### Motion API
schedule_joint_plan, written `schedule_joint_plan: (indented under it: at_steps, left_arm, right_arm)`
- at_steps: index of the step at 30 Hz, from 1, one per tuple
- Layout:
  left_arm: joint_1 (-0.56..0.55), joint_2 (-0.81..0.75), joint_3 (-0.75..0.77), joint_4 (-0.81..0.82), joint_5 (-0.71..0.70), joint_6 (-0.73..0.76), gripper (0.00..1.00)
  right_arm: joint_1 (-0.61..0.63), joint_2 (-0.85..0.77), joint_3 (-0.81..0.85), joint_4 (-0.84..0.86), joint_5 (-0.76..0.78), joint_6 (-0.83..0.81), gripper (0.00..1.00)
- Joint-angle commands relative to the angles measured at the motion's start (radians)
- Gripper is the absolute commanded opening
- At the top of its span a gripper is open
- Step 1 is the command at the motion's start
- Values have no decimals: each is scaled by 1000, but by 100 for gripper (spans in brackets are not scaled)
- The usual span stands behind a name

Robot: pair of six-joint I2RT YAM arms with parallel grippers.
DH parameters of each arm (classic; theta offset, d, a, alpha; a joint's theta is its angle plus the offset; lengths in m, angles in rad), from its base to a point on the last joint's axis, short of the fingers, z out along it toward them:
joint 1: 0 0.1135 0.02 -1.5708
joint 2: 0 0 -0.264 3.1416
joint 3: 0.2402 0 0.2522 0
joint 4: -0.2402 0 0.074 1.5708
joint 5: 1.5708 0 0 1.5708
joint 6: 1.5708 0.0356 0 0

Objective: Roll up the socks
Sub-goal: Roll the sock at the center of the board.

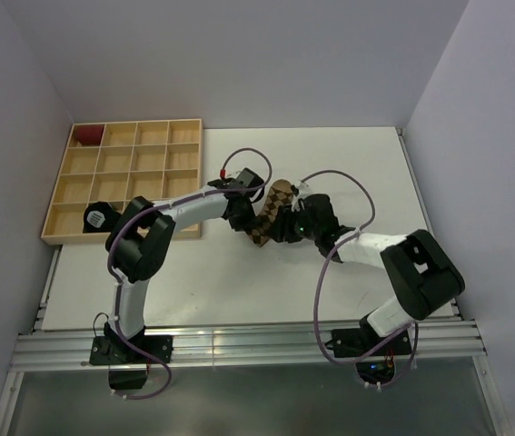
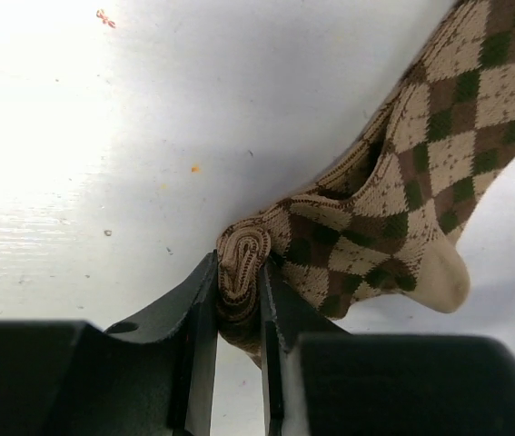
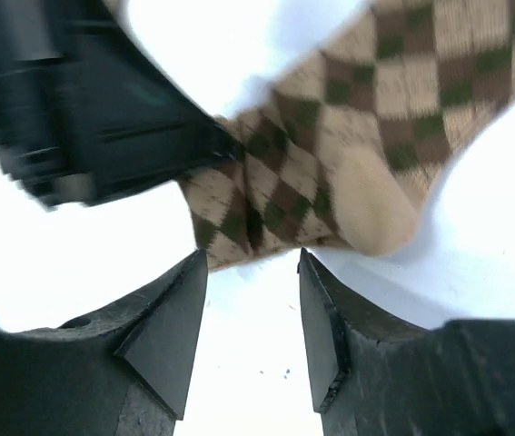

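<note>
Both arm bases sit at the near edge of the white table (image 1: 239,291), and both arms reach in toward its middle.

The right end effector (image 1: 286,227) is on the near-right side of the sock. In its wrist view the right end effector (image 3: 252,272) has its two dark fingers (image 3: 171,318) apart, with bare table showing through the gap. The sock's nearest edge lies just ahead of the tips and is not pinched between them.

The tan knitted sock with a brown and green diamond pattern (image 1: 271,211) lies around the middle of the table, running diagonally from near-left to far-right. Whether it is a single sock or two laid together cannot be told. The right wrist view shows the patterned fabric (image 3: 330,154) with a plain tan toe or heel patch.

The left end effector (image 1: 237,212) is at the sock's left side. In its wrist view the left end effector (image 2: 237,282) is clamped on a tightly curled end of the sock (image 2: 393,182), the fabric squeezed between the two fingers (image 2: 198,309).

A shallow wooden tray divided into square compartments (image 1: 139,122) occupies the far left corner of the table. A small red item (image 1: 86,134) fills its far-left cell. A black object with a white label (image 1: 98,218) sits in a cell on its near-left side.
</note>
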Motion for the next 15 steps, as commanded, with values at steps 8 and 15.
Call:
schedule_joint_plan:
  at_steps: [8,15]
  left_arm:
    - [7,89,99,-202,-21,105,7]
    - [5,100,121,-216,-12,116,7]
  right_arm:
    - [228,-77,-6,93,319,-243,55]
    - [296,3,39,81,378,-280,56]
